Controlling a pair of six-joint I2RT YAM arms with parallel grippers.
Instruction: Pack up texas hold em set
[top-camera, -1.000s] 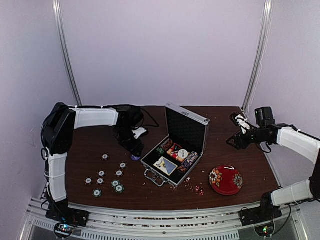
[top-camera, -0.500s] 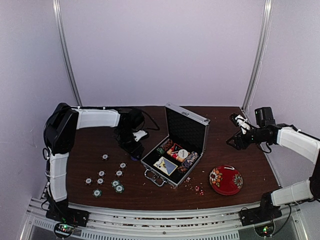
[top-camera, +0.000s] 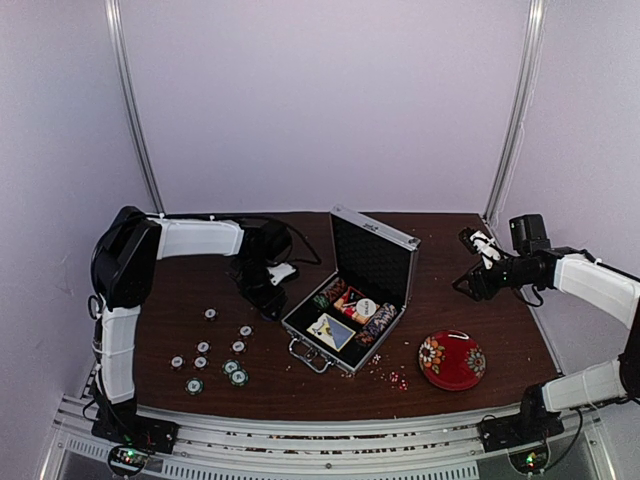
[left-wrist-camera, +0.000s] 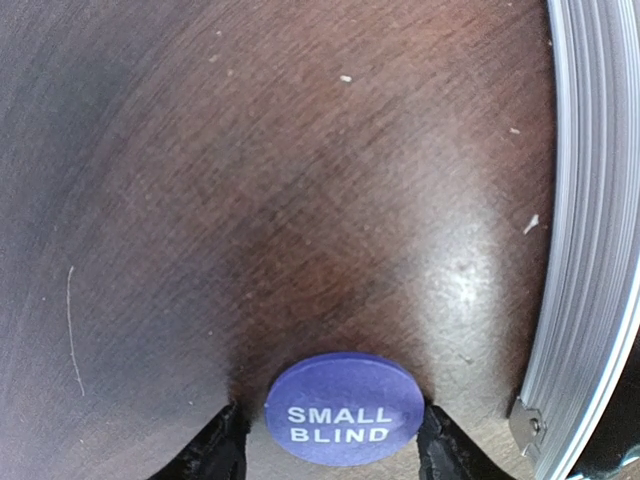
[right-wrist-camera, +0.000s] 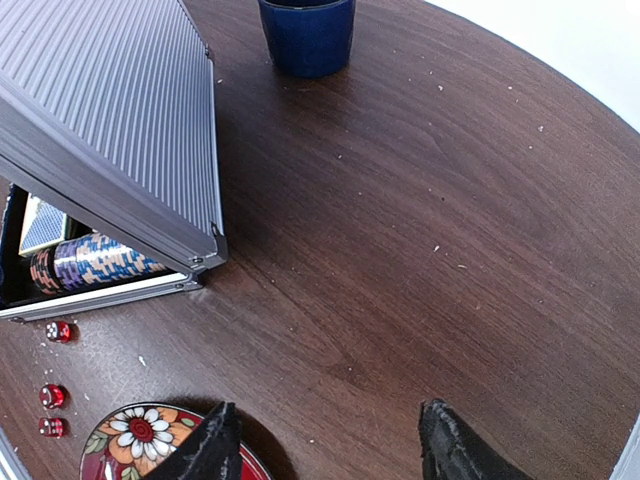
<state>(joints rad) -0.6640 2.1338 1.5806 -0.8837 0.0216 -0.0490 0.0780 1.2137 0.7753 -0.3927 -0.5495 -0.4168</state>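
chips (top-camera: 238, 346), perhaps nine, lie loose; left claw (left-wrist-camera: 328, 447) brackets one small blind button (left-wrist-camera: 343, 410), grip unclear; right claw (right-wrist-camera: 325, 450) gapes empty.

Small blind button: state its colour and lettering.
The small blind button is blue-violet with white lettering; the left wrist view shows it best.

Top view overlooks table (top-camera: 455, 312), 2 wrist views close, downward, share briefcase (top-camera: 372, 260)

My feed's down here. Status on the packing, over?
Left gripper straddling small blind button on table, grip unconfirmed. Right gripper open, empty. Briefcase open, its edge close beside button; chips loose on table.
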